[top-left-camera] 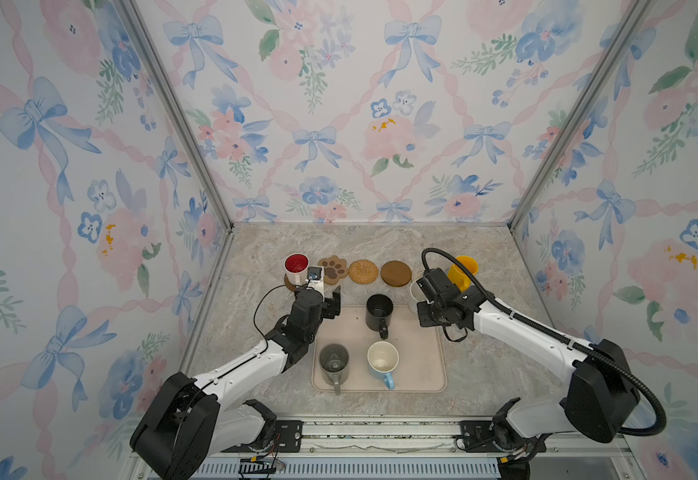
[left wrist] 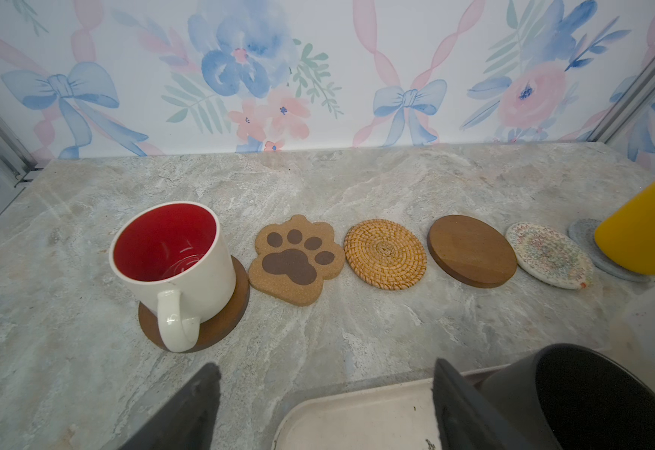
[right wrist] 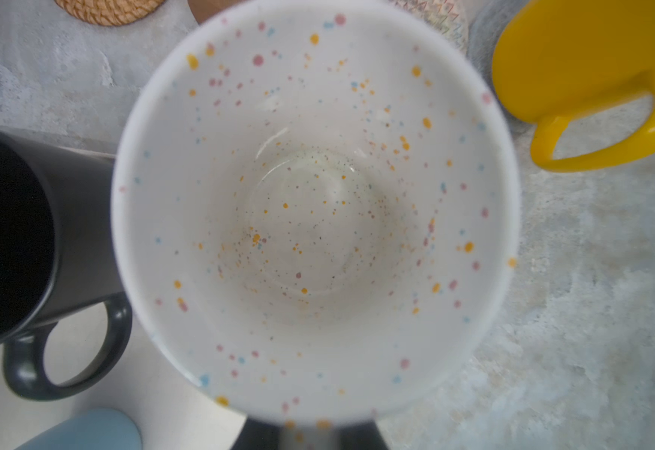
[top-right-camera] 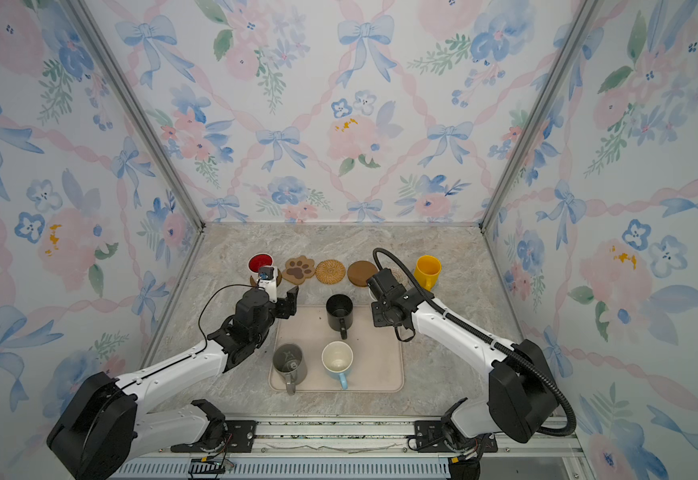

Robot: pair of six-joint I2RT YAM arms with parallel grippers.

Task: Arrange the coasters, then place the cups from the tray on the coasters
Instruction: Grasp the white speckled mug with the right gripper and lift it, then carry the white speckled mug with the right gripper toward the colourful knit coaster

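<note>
The right jaws are clenching the speckled mug (right wrist: 318, 214) by its handle, just off the far right corner of the tray (top-left-camera: 422, 357). Next it is needing centring over the cream woven coaster (left wrist: 550, 255) beyond the tray. The left jaws are hanging released.

No text, label, brand or number can be read on any thing here. The grey mug (top-right-camera: 289, 365) has pale marks inside, too small to read.

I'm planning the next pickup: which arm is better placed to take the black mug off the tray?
Left, probably. The left gripper is open, empty, and just beside the black mug on the tray; the right gripper is shut on the speckled mug.
</note>
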